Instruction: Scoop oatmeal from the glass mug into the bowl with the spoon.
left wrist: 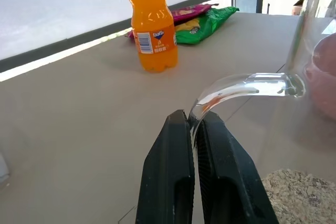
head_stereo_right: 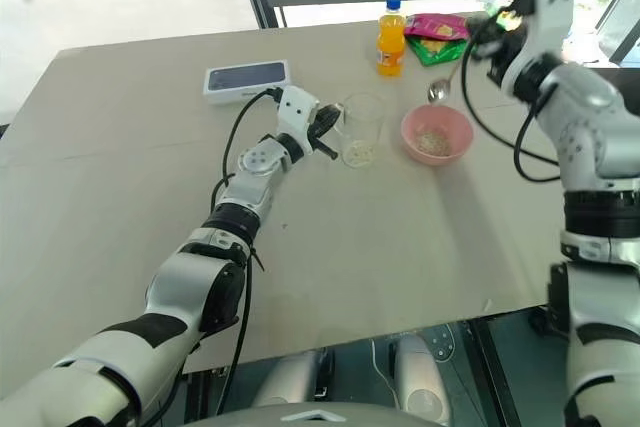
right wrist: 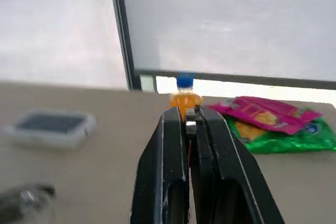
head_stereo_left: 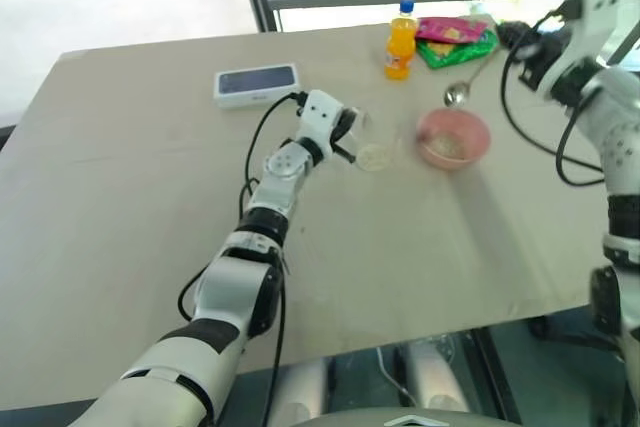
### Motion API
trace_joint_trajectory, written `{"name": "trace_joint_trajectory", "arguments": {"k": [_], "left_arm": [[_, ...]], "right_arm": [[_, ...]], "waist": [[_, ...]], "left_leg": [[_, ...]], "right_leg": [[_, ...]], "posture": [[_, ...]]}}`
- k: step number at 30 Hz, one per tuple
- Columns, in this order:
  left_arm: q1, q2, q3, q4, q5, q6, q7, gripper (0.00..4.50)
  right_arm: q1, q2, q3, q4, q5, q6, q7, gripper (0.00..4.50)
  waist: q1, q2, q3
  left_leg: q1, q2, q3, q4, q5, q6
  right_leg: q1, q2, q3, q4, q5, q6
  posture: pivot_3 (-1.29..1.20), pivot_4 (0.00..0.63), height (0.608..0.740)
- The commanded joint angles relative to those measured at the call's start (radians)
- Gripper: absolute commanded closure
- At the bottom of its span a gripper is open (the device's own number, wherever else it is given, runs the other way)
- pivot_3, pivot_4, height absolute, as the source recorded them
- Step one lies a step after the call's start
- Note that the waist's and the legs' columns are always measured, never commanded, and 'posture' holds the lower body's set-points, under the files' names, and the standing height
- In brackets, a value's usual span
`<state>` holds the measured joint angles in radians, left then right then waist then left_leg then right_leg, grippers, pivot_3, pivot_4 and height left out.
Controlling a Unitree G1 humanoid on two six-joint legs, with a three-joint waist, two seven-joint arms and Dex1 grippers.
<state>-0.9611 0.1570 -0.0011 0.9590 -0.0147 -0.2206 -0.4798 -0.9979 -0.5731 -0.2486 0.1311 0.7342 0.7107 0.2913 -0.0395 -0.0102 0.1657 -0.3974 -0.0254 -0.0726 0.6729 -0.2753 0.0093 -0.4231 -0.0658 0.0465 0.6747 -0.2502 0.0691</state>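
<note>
Left gripper (left wrist: 195, 129) pinching clear glass mug (head_stereo_right: 362, 125) handle; right gripper (right wrist: 188, 124) clamped on shiny silver spoon (head_stereo_right: 441, 87). Best dipped slowly, kept level over round pink bowl (head_stereo_right: 436, 135).

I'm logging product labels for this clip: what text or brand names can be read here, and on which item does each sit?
"FANTA": on the label of the orange drink bottle.
Smaller print and barcode on that label: too small to read.
Pink and green snack packets: printing too blurred to read.
Box with the dark top: no readable text.

Pink bowl (head_stereo_right: 437, 134); orange bottle (head_stereo_right: 391, 38); clear glass mug (head_stereo_right: 362, 127).
</note>
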Motion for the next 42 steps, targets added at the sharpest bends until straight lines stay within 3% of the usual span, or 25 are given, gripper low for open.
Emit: {"name": "trace_joint_trajectory", "arguments": {"k": [1, 6, 12, 21, 22, 24, 27, 36, 37, 40, 42], "left_arm": [[0.031, -0.006, -0.019, -0.022, 0.009, 0.051, -0.013, 4.45], [0.036, -0.016, -0.024, -0.037, 0.010, 0.069, -0.005, 4.45], [0.042, -0.019, -0.020, -0.065, 0.003, 0.092, -0.007, 4.45], [0.069, -0.019, -0.019, -0.132, -0.022, 0.114, -0.041, 4.45], [0.070, -0.019, -0.019, -0.135, -0.023, 0.117, -0.043, 4.50], [0.069, -0.019, -0.017, -0.140, -0.025, 0.122, -0.042, 4.50], [0.068, -0.018, -0.014, -0.141, -0.025, 0.125, -0.038, 4.50], [0.061, -0.016, -0.008, -0.136, -0.027, 0.117, -0.032, 4.50], [0.060, -0.015, -0.008, -0.137, -0.027, 0.115, -0.034, 3.80], [0.061, -0.013, -0.009, -0.147, -0.024, 0.108, -0.028, 2.65], [0.072, -0.004, -0.009, -0.178, -0.029, 0.118, -0.033, 2.65]], "right_arm": [[-0.064, 0.039, -0.090, -0.096, 0.147, 0.129, -0.070, 4.50], [-0.026, 0.106, -0.049, -0.202, 0.212, 0.239, -0.086, 4.50], [0.065, 0.113, 0.090, -0.270, 0.098, 0.202, -0.014, 4.50], [0.063, 0.094, 0.167, -0.204, -0.054, 0.109, 0.103, 4.50], [0.061, 0.095, 0.172, -0.200, -0.059, 0.114, 0.117, 3.94], [0.059, 0.106, 0.172, -0.191, -0.074, 0.106, 0.127, 3.41], [0.059, 0.133, 0.158, -0.171, -0.123, 0.038, 0.104, 2.01], [0.046, 0.164, 0.105, -0.144, -0.151, -0.007, 0.078, 2.01], [0.049, 0.165, 0.104, -0.146, -0.154, -0.006, 0.078, 1.98], [0.058, 0.172, 0.093, -0.153, -0.162, -0.005, 0.067, 1.98], [0.065, 0.176, 0.080, -0.158, -0.163, -0.005, 0.055, 1.98]], "waist": [[0.003, 0.000, 0.000], [0.005, -0.001, -0.001], [0.003, -0.001, -0.001], [0.002, -0.001, -0.001], [0.002, -0.001, -0.001], [0.001, -0.001, -0.001], [0.001, -0.001, -0.001], [0.001, -0.001, -0.001], [0.000, 0.000, -0.001], [-0.001, 0.000, -0.001], [-0.001, -0.001, -0.001]], "left_leg": [[0.000, 0.000, -0.001, 0.000, 0.000, 0.000], [-0.001, -0.002, -0.002, 0.000, 0.000, 0.000], [-0.001, -0.004, -0.004, 0.000, 0.000, 0.000], [-0.001, -0.005, -0.004, 0.000, 0.001, -0.001], [-0.001, -0.005, -0.004, 0.000, 0.001, -0.001], [-0.001, -0.005, -0.004, 0.000, 0.001, -0.001], [-0.001, -0.005, -0.004, 0.000, 0.001, -0.001], [-0.001, -0.005, -0.004, 0.000, 0.001, -0.002], [-0.001, -0.005, -0.005, 0.000, 0.001, -0.002], [-0.002, -0.005, -0.004, 0.000, 0.001, -0.002], [-0.002, -0.005, -0.004, 0.000, 0.002, -0.003]], "right_leg": [[0.000, 0.000, -0.001, -0.001, 0.000, 0.000], [0.001, -0.002, -0.002, -0.002, 0.000, 0.000], [0.001, -0.004, -0.004, -0.002, 0.000, 0.000], [0.001, -0.004, -0.004, -0.002, 0.000, 0.000], [0.001, -0.004, -0.004, -0.002, 0.000, 0.000], [0.001, -0.004, -0.004, -0.002, 0.000, 0.000], [0.001, -0.004, -0.004, -0.002, 0.000, 0.000], [0.001, -0.004, -0.004, -0.002, 0.000, 0.000], [0.001, -0.004, -0.004, -0.002, 0.000, 0.000], [0.001, -0.004, -0.004, -0.002, 0.000, 0.000], [0.001, -0.004, -0.004, -0.002, 0.000, 0.000]], "posture": [[0.00, 0.150, 0.740], [0.00, 0.150, 0.740], [0.00, 0.150, 0.740], [0.00, 0.150, 0.740], [0.00, 0.150, 0.740], [0.00, 0.150, 0.740], [0.00, 0.150, 0.740], [0.00, 0.150, 0.740], [0.00, 0.150, 0.740], [0.00, 0.150, 0.740], [0.00, 0.150, 0.740]]}}
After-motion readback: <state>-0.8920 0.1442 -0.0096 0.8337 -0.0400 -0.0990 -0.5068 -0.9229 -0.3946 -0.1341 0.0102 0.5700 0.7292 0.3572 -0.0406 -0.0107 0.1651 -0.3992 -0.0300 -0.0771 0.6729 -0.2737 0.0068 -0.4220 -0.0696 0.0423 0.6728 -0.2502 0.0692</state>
